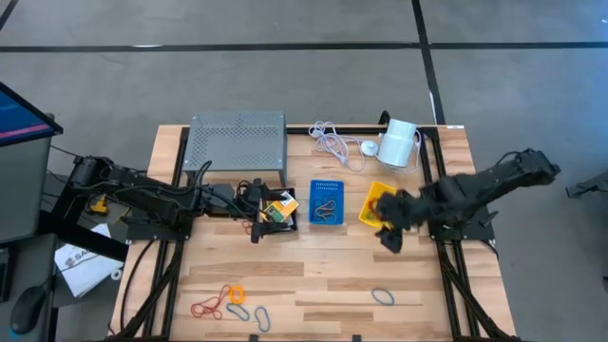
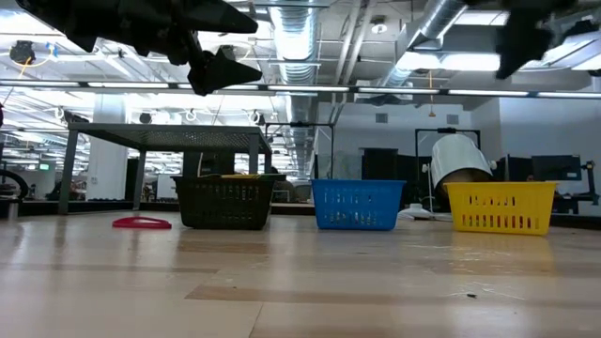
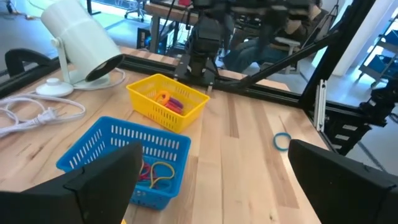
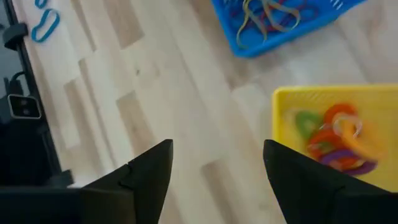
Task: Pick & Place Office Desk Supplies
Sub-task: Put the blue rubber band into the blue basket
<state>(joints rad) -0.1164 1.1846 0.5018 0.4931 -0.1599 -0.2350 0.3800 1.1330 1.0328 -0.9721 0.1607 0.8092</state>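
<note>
Above the wooden table (image 1: 323, 275), the right gripper (image 4: 214, 171) was seen with fingers partly open and nothing between them, hovering just beside the yellow bin (image 1: 378, 203), which already held red, orange, purple and green loops (image 4: 333, 140); the left gripper (image 1: 255, 226) was held over the black bin (image 1: 281, 211), where yellow card packets (image 1: 282, 204) were lodged, its fingers parted and empty in its wrist view. The step in hand was judged to be a fresh reach by the right arm; it would be done best if the wrist were swung toward the table's near edge, the fingers kept partly open, then lowered flat so the thin rubber could be pinched. A blue loop (image 1: 382, 296) lay alone, well apart from the right gripper; more loops (image 1: 228, 302) were scattered near the left front corner; the blue bin (image 1: 326, 201) stood between the other two.
</note>
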